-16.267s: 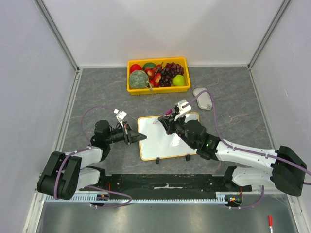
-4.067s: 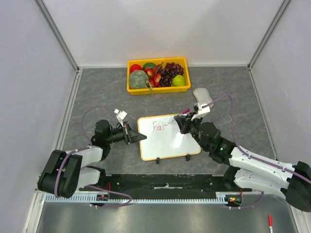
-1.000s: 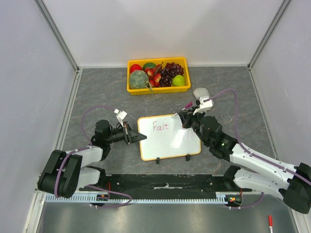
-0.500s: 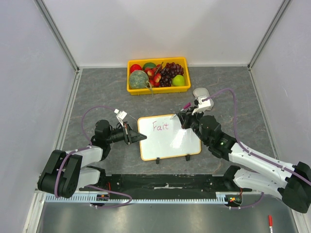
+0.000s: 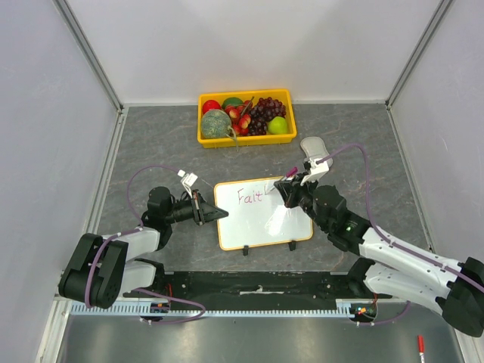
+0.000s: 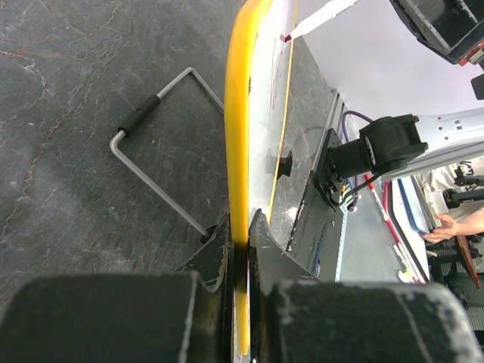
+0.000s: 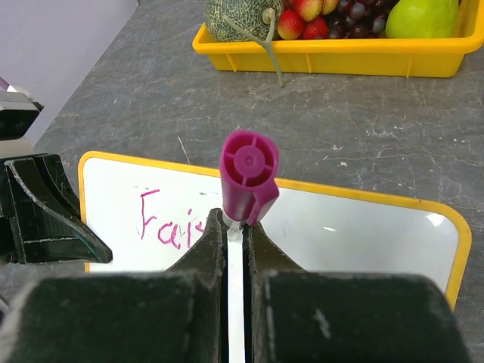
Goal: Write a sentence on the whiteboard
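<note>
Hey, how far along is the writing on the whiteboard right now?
Early. Done: pink letters reading about "Fait" on the whiteboard. In hand: the left tool clamps the board's edge, and the right tool grips the marker at the first line. Left: the rest of the sentence; most of the board is blank.

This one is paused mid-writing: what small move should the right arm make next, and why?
Probably start the next letter's stroke just right of the last pink letter. The sentence reads only about "Fait", the right hand holds the marker at that word's end, bare whiteboard lies to its right, and the left hand clamps the board's left edge.
</note>
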### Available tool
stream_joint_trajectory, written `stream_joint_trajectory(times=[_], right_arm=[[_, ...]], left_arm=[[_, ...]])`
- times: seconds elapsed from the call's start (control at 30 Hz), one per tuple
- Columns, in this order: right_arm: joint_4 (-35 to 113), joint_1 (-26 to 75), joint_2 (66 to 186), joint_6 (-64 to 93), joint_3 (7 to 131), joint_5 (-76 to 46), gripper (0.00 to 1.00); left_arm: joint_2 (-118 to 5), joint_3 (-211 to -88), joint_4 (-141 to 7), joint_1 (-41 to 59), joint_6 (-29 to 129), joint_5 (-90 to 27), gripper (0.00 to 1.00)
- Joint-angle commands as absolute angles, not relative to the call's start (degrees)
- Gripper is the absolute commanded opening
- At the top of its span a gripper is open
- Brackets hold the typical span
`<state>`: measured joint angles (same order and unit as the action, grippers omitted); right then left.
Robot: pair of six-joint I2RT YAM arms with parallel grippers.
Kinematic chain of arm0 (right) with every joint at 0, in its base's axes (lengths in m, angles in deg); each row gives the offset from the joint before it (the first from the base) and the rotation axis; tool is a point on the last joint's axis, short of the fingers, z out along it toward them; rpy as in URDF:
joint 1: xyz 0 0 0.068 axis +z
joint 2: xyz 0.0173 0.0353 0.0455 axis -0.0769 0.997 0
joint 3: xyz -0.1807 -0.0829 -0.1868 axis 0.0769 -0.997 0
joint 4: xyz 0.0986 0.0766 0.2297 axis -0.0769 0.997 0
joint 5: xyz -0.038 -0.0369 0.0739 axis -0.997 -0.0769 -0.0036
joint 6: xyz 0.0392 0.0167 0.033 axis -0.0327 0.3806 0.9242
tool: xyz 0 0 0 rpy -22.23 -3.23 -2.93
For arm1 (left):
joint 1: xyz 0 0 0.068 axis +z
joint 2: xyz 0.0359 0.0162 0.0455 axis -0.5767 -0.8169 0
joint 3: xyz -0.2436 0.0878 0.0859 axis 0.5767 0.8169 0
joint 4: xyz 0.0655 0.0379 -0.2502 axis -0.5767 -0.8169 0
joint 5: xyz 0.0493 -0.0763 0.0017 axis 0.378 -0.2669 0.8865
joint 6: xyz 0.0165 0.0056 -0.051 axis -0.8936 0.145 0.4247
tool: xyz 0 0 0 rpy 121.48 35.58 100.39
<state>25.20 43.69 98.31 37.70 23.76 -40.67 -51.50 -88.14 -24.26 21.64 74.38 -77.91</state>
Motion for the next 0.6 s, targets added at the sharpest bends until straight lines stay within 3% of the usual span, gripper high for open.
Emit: stream_joint_trajectory(times=[0.0,0.57], right_arm=[[26.94,43.49,97.08,38.08,22.13,-39.68,0.0],[26.51,43.4,95.94,39.05,20.89,-39.24,0.0]], left_arm=[[-52.12,-88.64,-24.78,21.68,69.77,-73.48,0.02],[-52.12,-88.64,-24.78,21.77,69.77,-73.4,0.02]])
